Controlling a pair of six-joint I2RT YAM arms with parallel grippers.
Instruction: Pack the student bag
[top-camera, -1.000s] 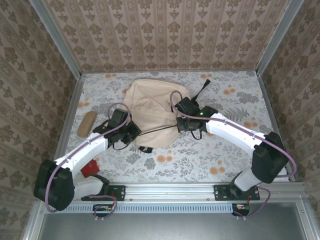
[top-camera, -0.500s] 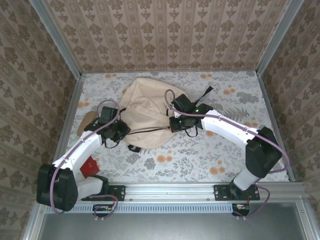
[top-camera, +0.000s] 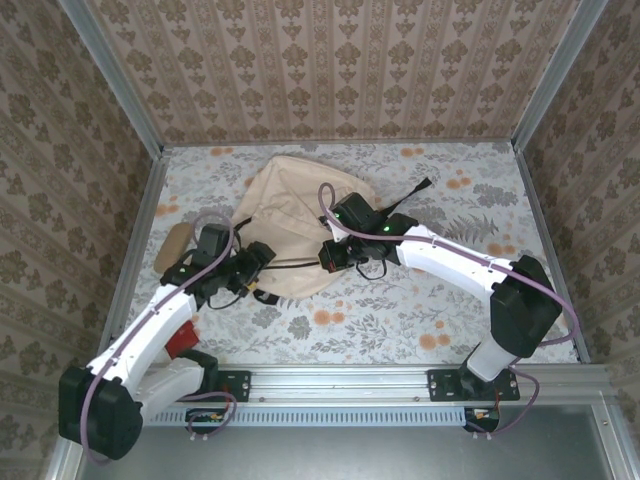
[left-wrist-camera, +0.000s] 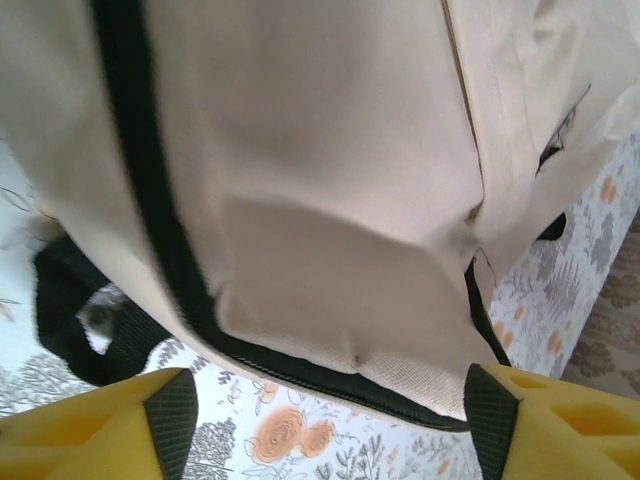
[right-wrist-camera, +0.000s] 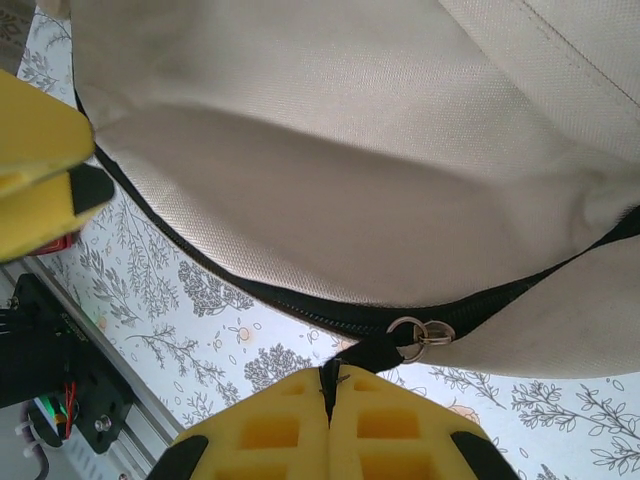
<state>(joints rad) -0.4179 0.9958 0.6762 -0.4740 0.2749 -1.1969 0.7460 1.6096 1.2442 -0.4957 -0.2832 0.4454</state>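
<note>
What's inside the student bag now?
Contents hidden: beige fabric of the student bag covers the interior. Visible outside: black zip line, metal pull ring, and the pull tab pinched in the right gripper.

One student bag (top-camera: 295, 215) lies on the one flowered surface (top-camera: 420, 310). One tan pencil case (top-camera: 175, 247) lies at nine o'clock from the bag. One red item (top-camera: 183, 340) sits at seven o'clock, partly under an arm. There are two arms with one pincer each, two in all: the left pincer (top-camera: 258, 270) and the right pincer (top-camera: 335, 255). One zip pull (right-wrist-camera: 421, 331) with one metal ring. One loose black strap (top-camera: 413, 189) lies at two o'clock.
</note>
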